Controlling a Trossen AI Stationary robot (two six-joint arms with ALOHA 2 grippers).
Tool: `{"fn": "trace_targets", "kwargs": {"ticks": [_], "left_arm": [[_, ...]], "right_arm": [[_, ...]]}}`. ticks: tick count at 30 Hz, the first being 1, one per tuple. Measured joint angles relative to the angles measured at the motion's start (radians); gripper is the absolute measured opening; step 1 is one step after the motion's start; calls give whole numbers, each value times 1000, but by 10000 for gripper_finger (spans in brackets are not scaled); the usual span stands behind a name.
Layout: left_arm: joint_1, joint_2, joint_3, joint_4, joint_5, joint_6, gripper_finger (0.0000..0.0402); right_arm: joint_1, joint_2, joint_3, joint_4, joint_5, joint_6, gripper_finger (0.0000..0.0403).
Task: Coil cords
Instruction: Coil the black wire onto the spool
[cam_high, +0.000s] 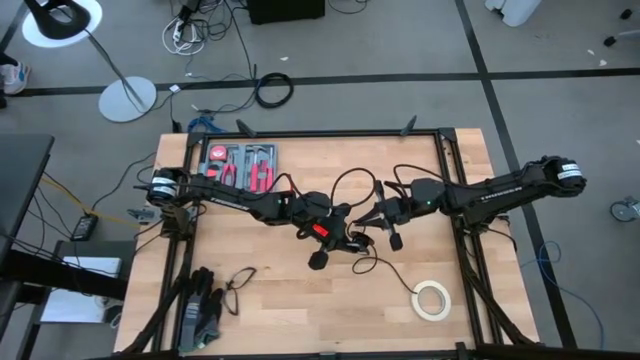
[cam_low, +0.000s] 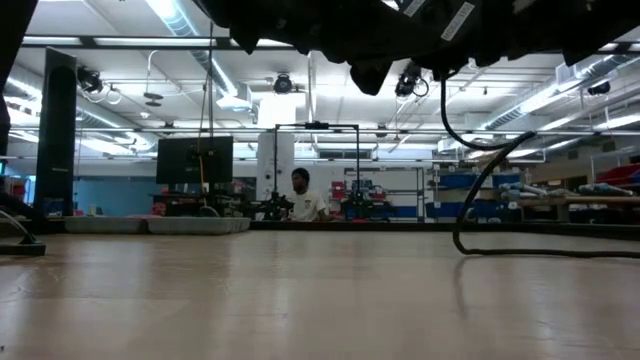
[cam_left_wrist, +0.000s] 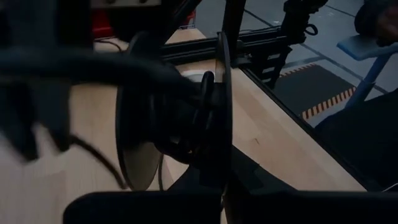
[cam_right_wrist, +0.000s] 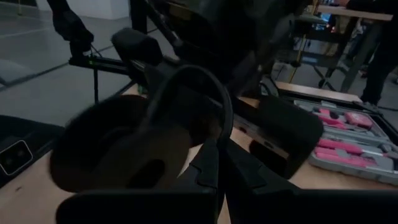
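Both grippers are shown meeting above the table's middle: left gripper (cam_high: 335, 243) shut on the rim of a black spool, right gripper (cam_high: 375, 222) shut on the thin black cord (cam_high: 385, 265), which is looped between them and trails across the wooden table (cam_high: 290, 310) toward the tape roll (cam_high: 432, 299)

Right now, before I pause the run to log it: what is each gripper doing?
Left gripper: at the table's middle, shut on the rim of a black spool.
Right gripper: close beside it, shut on the cable.

Tape roll (cam_high: 432, 299) right of cord (cam_high: 372, 262)
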Motion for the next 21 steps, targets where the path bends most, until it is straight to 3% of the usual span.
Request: {"fn": "trace_targets", "kwargs": {"ticks": [6,21], "left_arm": [[-2,0,35,3,4,56,0],[-3,0,160,-131,-61,242,0]], "right_arm": [[-17,0,0,-13,-60,8,3],[13,0,0,-144,-59,90,4]]}}
